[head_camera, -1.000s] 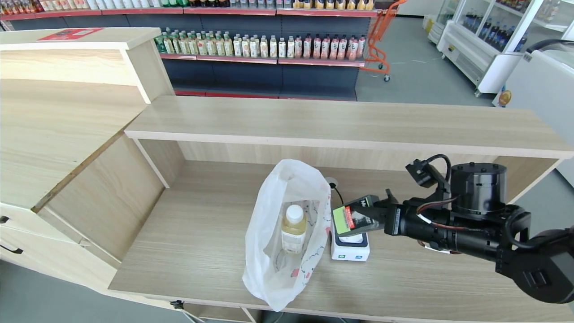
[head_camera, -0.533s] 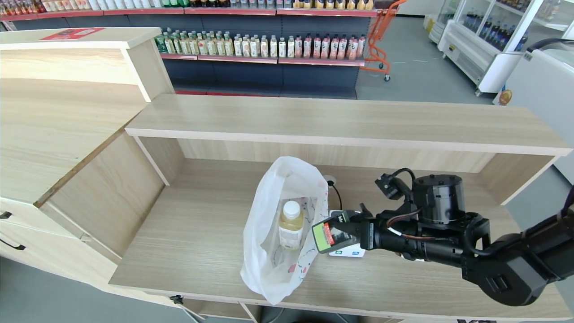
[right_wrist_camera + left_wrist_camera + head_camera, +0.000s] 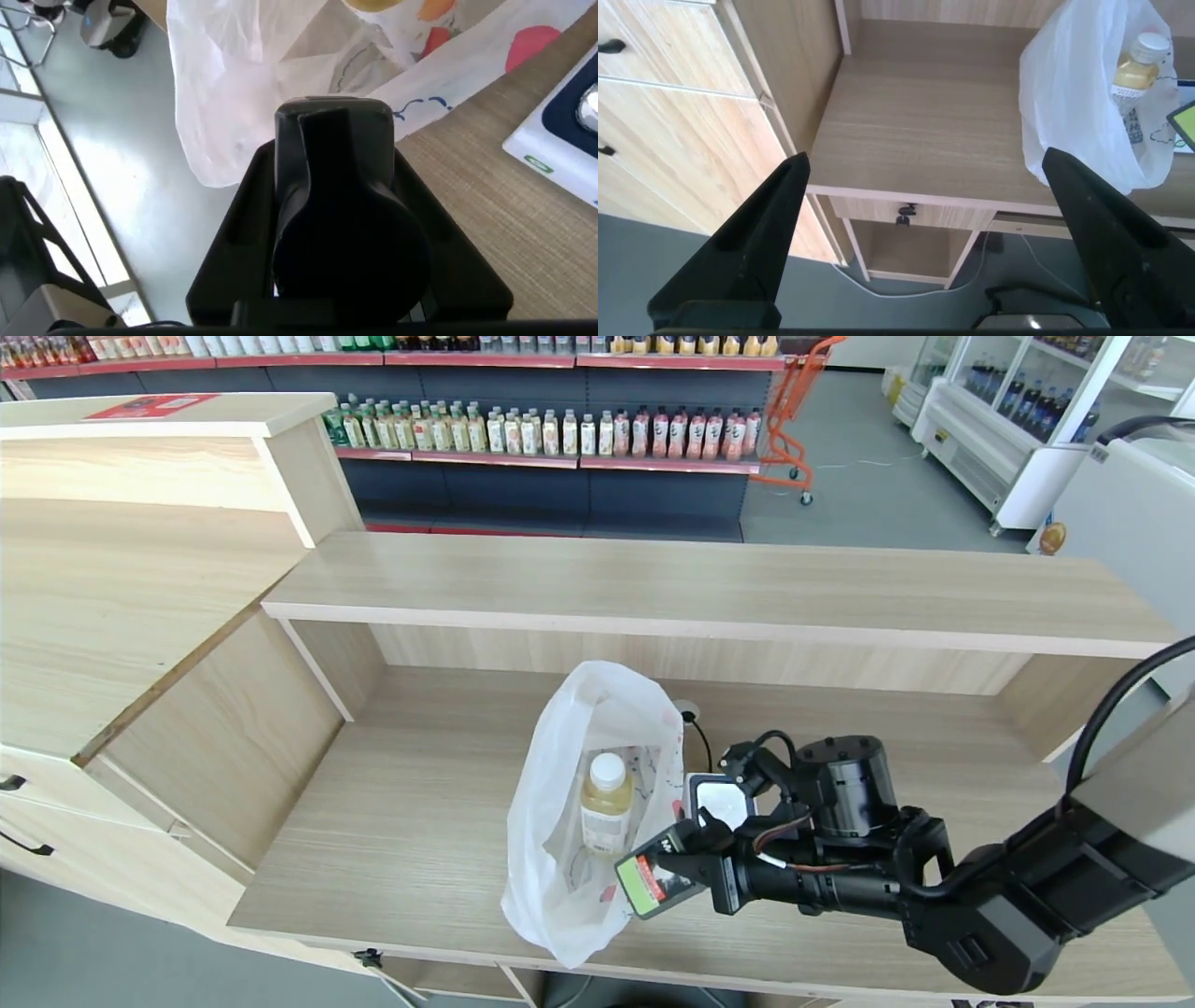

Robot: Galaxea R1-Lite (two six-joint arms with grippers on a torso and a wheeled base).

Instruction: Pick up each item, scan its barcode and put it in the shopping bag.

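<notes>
A white plastic shopping bag (image 3: 569, 859) stands open on the counter, with a yellow drink bottle (image 3: 607, 805) upright inside it. My right gripper (image 3: 680, 866) is shut on a small dark packet (image 3: 646, 887) with a green and red label. It holds the packet well above the counter, against the bag's right side near the front edge. In the right wrist view the dark packet (image 3: 334, 159) sits between the fingers, with the bag (image 3: 271, 84) beyond it. My left gripper (image 3: 924, 168) hangs open and empty beyond the counter's front-left corner, well left of the bag (image 3: 1083, 103).
A white scanner box (image 3: 717, 800) with a cable lies on the counter right of the bag, behind my right arm. A raised ledge (image 3: 709, 588) runs along the back and a side panel (image 3: 224, 737) closes the left. Bare counter (image 3: 420, 803) lies left of the bag.
My right gripper has carried the packet off the scanner, leftward and down toward the bag's front right side. The scanner top has come into view. The bag and bottle stayed put.
</notes>
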